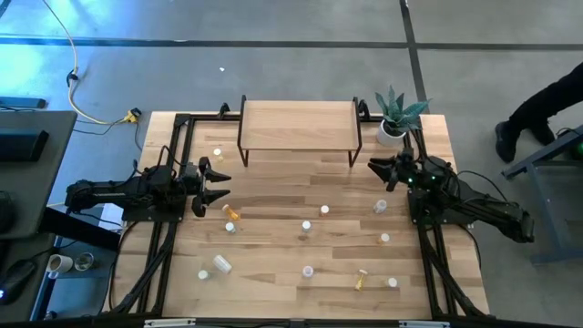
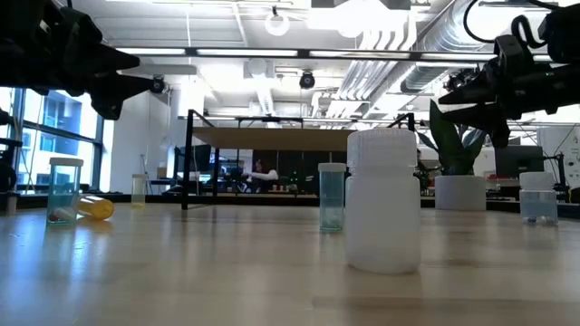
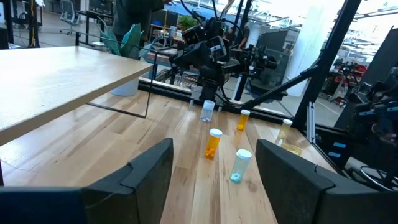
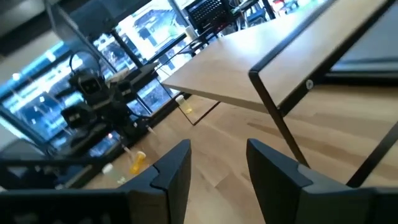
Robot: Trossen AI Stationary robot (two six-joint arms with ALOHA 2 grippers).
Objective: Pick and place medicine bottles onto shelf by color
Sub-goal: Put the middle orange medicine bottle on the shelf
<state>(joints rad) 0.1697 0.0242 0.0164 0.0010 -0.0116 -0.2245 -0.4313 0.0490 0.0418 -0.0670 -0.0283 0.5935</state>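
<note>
No legible text, label, brand, number or sign appears in any view. The medicine bottles (image 1: 307, 271) carry no readable lettering, including the large white bottle (image 2: 383, 201) nearest the low camera. The shelf (image 1: 298, 125) and the table (image 1: 273, 205) show bare wood only. Dark equipment in the room behind the table bears no marks that can be read.
</note>
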